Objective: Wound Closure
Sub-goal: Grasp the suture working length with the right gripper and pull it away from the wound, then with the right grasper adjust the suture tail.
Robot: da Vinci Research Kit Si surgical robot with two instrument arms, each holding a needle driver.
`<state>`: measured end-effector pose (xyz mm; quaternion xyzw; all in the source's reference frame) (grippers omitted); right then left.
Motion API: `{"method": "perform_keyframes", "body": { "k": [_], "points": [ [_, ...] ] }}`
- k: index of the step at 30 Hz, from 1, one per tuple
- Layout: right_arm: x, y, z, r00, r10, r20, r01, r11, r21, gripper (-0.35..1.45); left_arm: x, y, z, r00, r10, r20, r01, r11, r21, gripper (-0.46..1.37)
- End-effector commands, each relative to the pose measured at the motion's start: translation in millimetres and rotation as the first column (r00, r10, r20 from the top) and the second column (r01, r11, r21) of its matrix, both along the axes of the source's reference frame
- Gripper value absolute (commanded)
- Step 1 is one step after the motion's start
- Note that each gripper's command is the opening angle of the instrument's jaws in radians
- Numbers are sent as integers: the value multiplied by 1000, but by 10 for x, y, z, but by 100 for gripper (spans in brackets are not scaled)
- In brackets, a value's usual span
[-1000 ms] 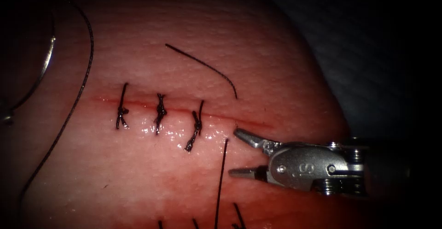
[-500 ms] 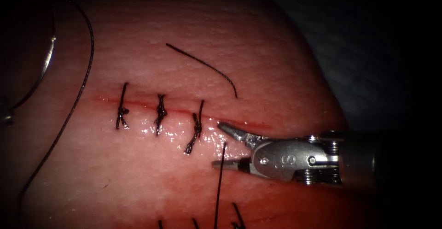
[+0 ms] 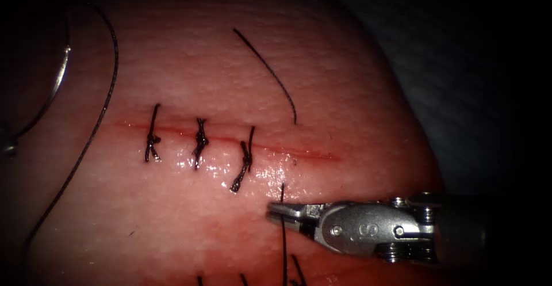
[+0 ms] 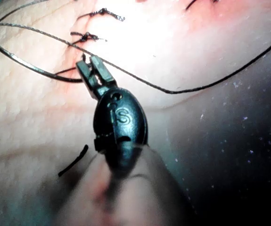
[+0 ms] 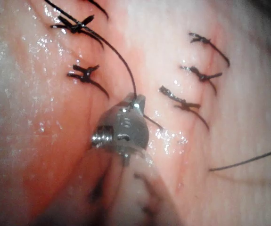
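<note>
Tissue [image 3: 230,217] lies lit at the centre with the cut [image 3: 230,139] running left to right across it, and three dark knotted stitches [image 3: 199,142] cross the cut along its left and middle stretch; the right end of the cut carries no stitch. Red fluid [image 3: 172,246] stains the near part of the tissue. The right tool [image 3: 275,210] reaches in from the right, on the near side of the cut just right of the third stitch. Its jaws have come together since a second ago, when they stood wide apart, and they are now clamped on the thread [image 3: 283,228] that runs from the near edge up toward the cut; the right wrist view shows the same grip, with the tool [image 5: 134,100] pinching the strand [image 5: 111,49]. On the far side of the cut a loose tail of thread [image 3: 270,70] has swung up and to the right. The needle [image 3: 52,90] is at the far left, outside the tissue, with a long strand [image 3: 98,119] curving down beside it; the left tool holds it there. In the left wrist view the left tool [image 4: 90,62] has its jaws drawn narrow, nearly together, holding the needle by its end, with a strand [image 4: 173,89] passing just beside them.
</note>
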<state>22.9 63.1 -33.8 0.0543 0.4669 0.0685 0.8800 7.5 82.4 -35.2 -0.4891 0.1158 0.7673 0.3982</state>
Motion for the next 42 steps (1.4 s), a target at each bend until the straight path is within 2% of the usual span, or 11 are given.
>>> {"method": "perform_keyframes", "body": {
  "k": [1, 6, 11, 18, 25, 29, 37, 39, 40, 42],
  "points": [
    [0, -5, -3, 1000, -4, 0, 4, 1000, 12, -35, 1, 0, 0, 1000, 5, 3, -5, 1000, 1, -35],
    [1, -20, -18, 1000, -12, -4, 12, 999, 35, -35, 0, 0, 0, 1000, 5, 3, -5, 1000, 1, -35],
    [2, -25, -32, 1000, -15, -10, 15, 999, 46, -35, 1, 0, 0, 1000, 5, 3, -5, 1000, 1, -35],
    [7, -40, -63, 999, -33, -18, 34, 997, 67, -35, 1, 0, 0, 1000, 5, 3, -5, 1000, 1, -35],
    [20, -65, -92, 997, -78, -21, 80, 993, 89, -35, 0, -1, -1, 1000, 10, -4, -10, 1000, -7, -35],
    [23, -66, -97, 997, -77, -22, 78, 993, 92, -35, 0, -1, -1, 1000, 10, -4, -10, 1000, -7, -35],
    [23, -50, -94, 998, -52, -36, 55, 995, 89, -35, -1, -1, 0, 1000, 11, -6, -11, 1000, -5, -35],
    [21, -46, -94, 998, -35, -43, 39, 995, 90, 4, -1, -1, 0, 1000, 13, -9, -13, 1000, -10, -35],
    [21, -45, -94, 998, -32, -48, 36, 996, 83, 15, -1, -1, 0, 1000, 13, -9, -13, 1000, -10, -35],
    [18, -42, -95, 998, -17, -53, 21, 997, 70, 74, -2, -1, 0, 1000, 13, -10, -13, 1000, -10, -35]
  ]
}}
